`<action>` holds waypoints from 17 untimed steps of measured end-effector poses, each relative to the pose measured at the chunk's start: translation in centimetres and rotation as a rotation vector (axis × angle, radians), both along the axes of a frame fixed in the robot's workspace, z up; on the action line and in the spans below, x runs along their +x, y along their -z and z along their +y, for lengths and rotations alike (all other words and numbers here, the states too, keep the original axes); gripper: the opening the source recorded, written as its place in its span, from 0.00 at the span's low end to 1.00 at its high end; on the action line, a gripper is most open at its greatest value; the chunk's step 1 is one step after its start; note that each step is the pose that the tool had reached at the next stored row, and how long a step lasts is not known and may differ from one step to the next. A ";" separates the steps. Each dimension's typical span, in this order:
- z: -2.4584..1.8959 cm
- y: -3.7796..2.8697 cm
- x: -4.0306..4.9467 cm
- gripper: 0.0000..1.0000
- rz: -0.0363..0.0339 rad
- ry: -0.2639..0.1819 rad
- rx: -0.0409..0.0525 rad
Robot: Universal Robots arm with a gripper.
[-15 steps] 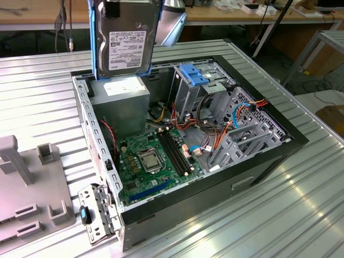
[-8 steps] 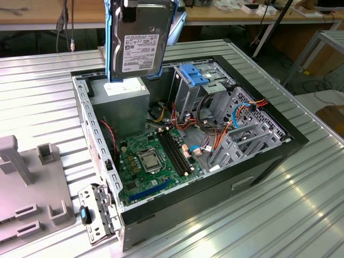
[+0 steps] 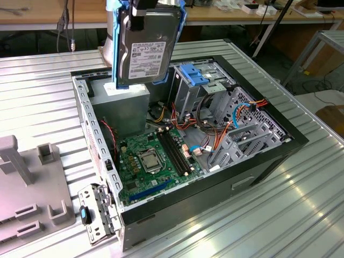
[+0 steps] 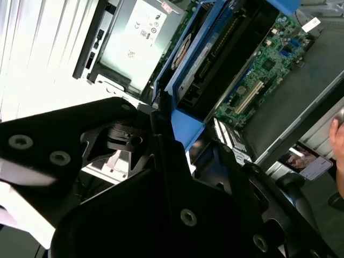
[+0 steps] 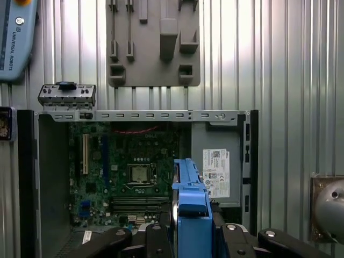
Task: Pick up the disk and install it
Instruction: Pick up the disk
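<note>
The tool (image 3: 144,12) gripped the disk (image 3: 146,45) by its top edge, so it hung upright, clear above the open computer case (image 3: 301,141).

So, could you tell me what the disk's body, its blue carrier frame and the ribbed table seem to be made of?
The disk body looks like grey metal, dull satin, with a paper label on its face. Its carrier frame looks like moulded plastic: uniform bright blue, slightly glossy. The table is probably aluminium or steel sheet: silvery, ribbed, with bright reflections.
</note>
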State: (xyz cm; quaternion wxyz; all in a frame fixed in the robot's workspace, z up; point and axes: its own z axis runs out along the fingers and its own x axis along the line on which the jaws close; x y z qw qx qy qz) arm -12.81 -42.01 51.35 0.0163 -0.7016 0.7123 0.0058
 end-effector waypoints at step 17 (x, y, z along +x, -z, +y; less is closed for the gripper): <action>-3.33 0.69 1.24 0.37 -0.0086 0.000 0.0010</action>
